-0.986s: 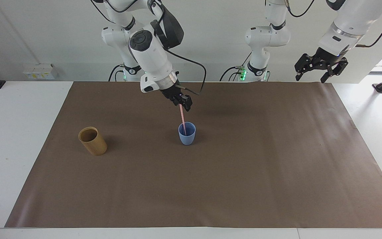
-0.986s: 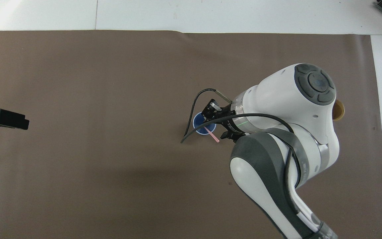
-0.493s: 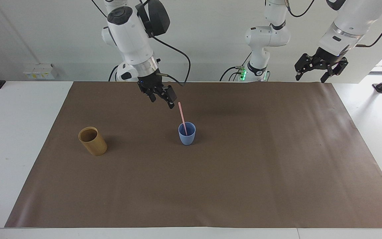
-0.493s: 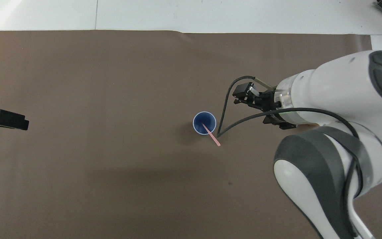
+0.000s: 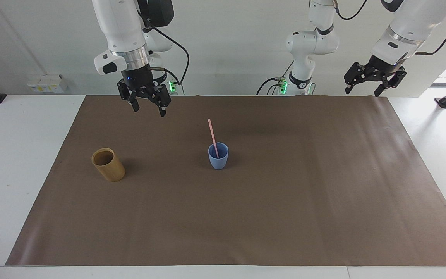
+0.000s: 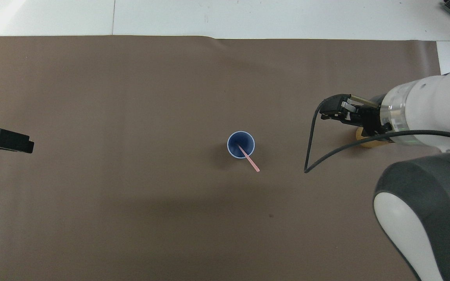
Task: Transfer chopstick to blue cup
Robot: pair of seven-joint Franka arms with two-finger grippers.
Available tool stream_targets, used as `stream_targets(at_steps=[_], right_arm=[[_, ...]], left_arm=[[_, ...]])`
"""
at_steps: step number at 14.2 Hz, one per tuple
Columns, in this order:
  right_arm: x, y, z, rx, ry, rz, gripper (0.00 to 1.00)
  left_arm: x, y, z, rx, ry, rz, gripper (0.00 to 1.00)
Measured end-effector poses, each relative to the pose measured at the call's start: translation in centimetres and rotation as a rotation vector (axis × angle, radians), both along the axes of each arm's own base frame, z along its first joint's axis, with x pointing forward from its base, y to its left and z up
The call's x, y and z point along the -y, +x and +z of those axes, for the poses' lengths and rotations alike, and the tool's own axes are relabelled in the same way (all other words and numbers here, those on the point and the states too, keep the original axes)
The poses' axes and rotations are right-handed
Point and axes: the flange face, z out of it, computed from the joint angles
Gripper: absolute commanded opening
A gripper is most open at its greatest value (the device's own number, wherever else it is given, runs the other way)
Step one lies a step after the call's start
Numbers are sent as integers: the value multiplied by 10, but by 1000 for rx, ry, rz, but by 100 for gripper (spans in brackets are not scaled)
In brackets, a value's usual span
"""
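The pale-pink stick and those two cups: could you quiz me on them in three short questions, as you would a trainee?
1. True or false: the long, thin pale-pink stick stands inside the small light-blue plastic cup.
2. Which is held right now? A) the stick B) the tall tan-brown cylindrical cup C) nothing.
3. Fill in: the right arm's tool hangs with open fingers above the brown ___.

Key: 1 true, the stick leans on the rim, its top toward the robots. 2 C, the left arm's tool waits open, raised at its own end of the table. 3 mat.
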Motion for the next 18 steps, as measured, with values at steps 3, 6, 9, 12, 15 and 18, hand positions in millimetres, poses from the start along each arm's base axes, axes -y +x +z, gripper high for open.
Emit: stream_targets(at_steps=[3, 6, 9, 12, 15, 18], right_arm=[[29, 0, 9, -28, -34, 107, 100], [77, -4, 22, -63, -45, 131, 100], [103, -13, 32, -76, -45, 144, 100], [106, -13, 30, -88, -41, 142, 100], [106, -8, 35, -116, -41, 144, 100], [108, -2, 40, -110, -41, 138, 100]], left_arm=[[0, 0, 0, 0, 0, 0, 100], [0, 0, 0, 0, 0, 0, 100], [0, 0, 0, -1, 0, 0, 100], [0, 0, 0, -1, 0, 0, 100], [0, 0, 0, -1, 0, 0, 100], [0, 0, 0, -1, 0, 0, 100]])
